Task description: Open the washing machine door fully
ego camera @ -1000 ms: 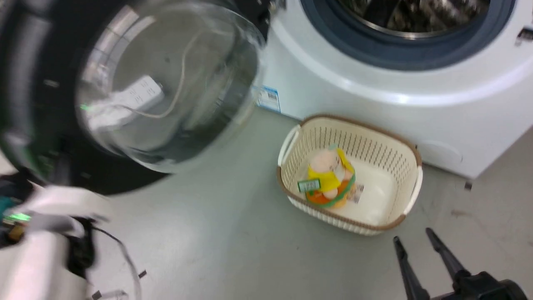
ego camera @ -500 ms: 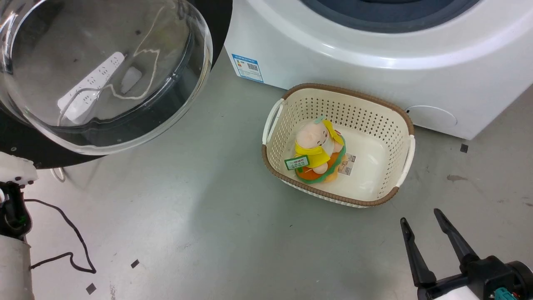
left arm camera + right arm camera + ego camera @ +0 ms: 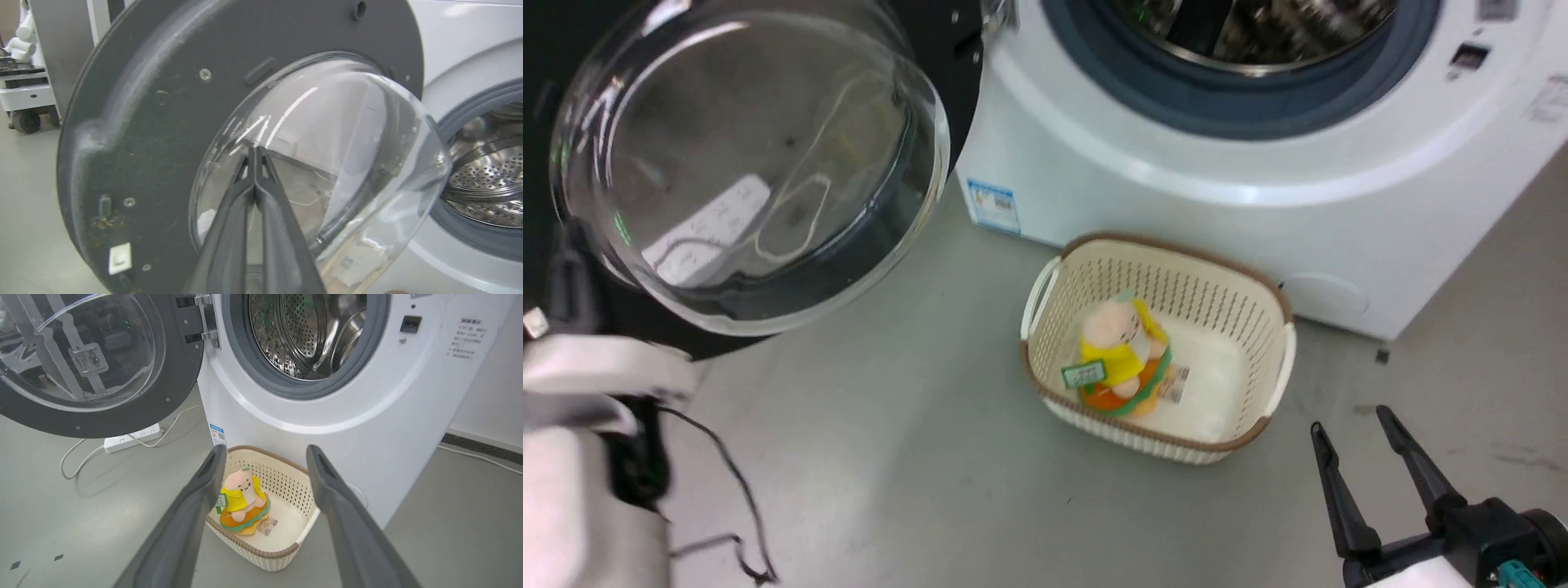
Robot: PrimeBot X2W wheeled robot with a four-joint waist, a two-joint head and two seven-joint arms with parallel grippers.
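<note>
The washing machine (image 3: pixel 1176 180) stands white with its grey gasket and steel drum (image 3: pixel 302 335) exposed. Its door (image 3: pixel 752 163) hangs swung out to the left on its hinge (image 3: pixel 204 318), the clear glass bowl bulging toward me inside the black rim. In the left wrist view my left gripper (image 3: pixel 255 149) is shut with nothing between its fingers, the tips lying over the door's (image 3: pixel 143 122) glass bowl; I cannot tell if they touch it. My right gripper (image 3: pixel 1347 418) is open, low at the right above the floor, well apart from the door (image 3: pixel 175 375).
A cream basket (image 3: pixel 1045 286) holding a plush toy (image 3: pixel 1123 359) sits on the floor before the machine. A white power strip (image 3: pixel 130 437) lies under the door. A dark cable (image 3: pixel 727 490) trails by my pale left forearm (image 3: pixel 572 457). A cart (image 3: pixel 24 94) stands beyond the door.
The head camera has shifted, bringing the drum opening back into the picture. The door stays swung out to the left. My right gripper stays open in the lower right.
</note>
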